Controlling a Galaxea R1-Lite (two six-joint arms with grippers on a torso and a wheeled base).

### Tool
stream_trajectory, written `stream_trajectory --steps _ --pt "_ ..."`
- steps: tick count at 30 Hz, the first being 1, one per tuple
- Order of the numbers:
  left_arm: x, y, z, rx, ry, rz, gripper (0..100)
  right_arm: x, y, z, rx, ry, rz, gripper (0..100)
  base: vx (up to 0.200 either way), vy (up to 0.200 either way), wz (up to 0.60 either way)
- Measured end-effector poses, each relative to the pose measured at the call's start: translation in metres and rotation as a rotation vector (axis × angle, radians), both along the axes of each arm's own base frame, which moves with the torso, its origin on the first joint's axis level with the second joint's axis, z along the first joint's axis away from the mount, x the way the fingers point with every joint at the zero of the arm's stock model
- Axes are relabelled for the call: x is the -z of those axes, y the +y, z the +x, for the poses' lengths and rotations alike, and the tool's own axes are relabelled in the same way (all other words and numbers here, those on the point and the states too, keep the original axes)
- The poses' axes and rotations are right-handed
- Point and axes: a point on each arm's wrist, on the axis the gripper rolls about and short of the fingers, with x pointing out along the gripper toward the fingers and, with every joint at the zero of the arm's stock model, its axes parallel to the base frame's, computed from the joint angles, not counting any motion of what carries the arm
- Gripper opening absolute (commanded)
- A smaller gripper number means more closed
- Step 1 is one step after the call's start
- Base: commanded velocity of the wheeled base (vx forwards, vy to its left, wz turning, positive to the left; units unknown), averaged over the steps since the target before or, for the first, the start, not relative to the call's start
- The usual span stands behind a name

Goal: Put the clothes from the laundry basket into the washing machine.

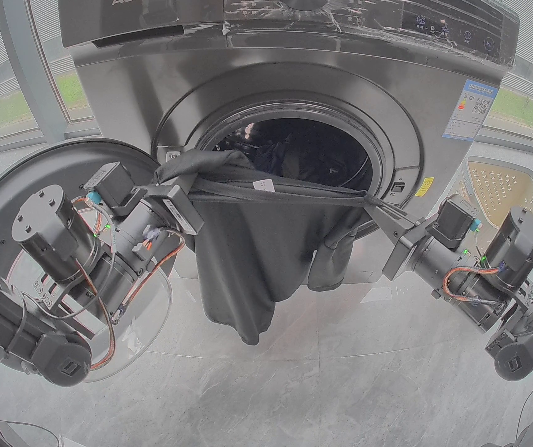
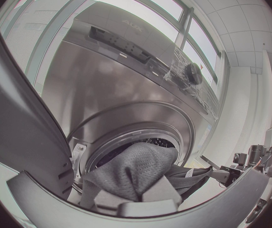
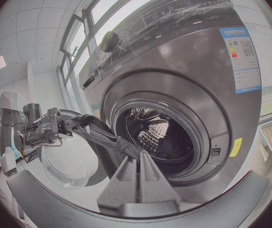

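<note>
A black garment hangs stretched between my two grippers just in front of the washing machine's round opening. My left gripper is shut on its left end; the bunched mesh fabric covers the fingers in the left wrist view. My right gripper is shut on the right end, its fingers pinching the garment's edge. Most of the cloth droops toward the floor. Dark clothes lie inside the drum.
The washer door stands open at the left behind my left arm. A cream laundry basket sits to the right of the machine. Grey tiled floor lies below the garment.
</note>
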Motion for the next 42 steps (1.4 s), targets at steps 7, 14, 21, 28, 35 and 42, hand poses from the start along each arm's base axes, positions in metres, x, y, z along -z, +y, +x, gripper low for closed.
stream_trajectory --steps 7,14,21,28,35,42 --pt "-0.007 -0.004 -0.002 -0.006 -0.016 -0.015 0 -0.001 -0.003 -0.007 -0.002 0.003 0.006 0 0.0 0.0 0.0" --pt "0.001 -0.008 -0.007 0.01 0.012 0.01 0 -0.011 -0.008 -0.008 0.012 -0.024 0.03 0 0.0 0.0 0.0" --pt "0.006 -0.013 -0.011 0.039 0.026 0.024 0 -0.024 -0.012 -0.012 0.037 -0.061 0.057 0 0.0 0.0 0.0" --pt "0.007 -0.014 -0.01 0.043 0.027 0.027 0 -0.032 -0.015 -0.016 0.042 -0.084 0.069 0 0.0 0.0 0.0" --pt "0.009 -0.013 -0.01 0.044 0.024 0.038 0 -0.034 -0.016 -0.017 0.045 -0.09 0.071 0 0.0 0.0 0.0" --pt "0.01 -0.022 -0.016 0.09 0.01 0.059 0 -0.032 -0.017 -0.018 0.045 -0.083 0.067 0 0.0 0.0 0.0"
